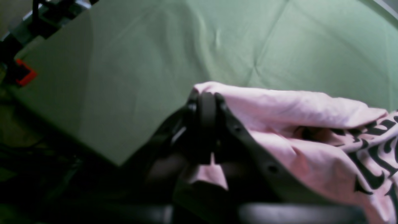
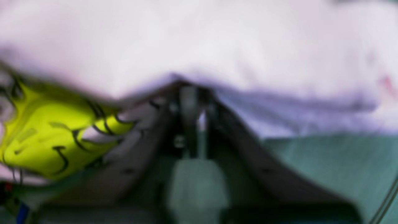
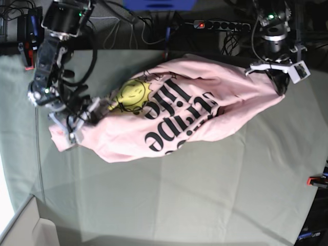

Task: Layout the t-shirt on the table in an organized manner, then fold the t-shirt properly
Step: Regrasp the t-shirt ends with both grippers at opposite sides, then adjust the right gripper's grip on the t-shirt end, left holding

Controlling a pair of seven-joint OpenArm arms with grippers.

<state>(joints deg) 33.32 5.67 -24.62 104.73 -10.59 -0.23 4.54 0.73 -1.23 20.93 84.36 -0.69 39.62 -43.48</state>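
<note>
The light pink t-shirt lies stretched and bunched across the far half of the table, black lettering and yellow graphic facing up. My left gripper, on the base view's right, is shut on the shirt's edge; the left wrist view shows its fingers closed on pink cloth. My right gripper, on the base view's left, is shut on the other end; the blurred right wrist view shows its fingers pinching the shirt beside the yellow graphic.
A red clamp sits on the table's right edge and another shows in the left wrist view. Cables and a power strip lie behind the table's far edge. Bare cloth covers the near half.
</note>
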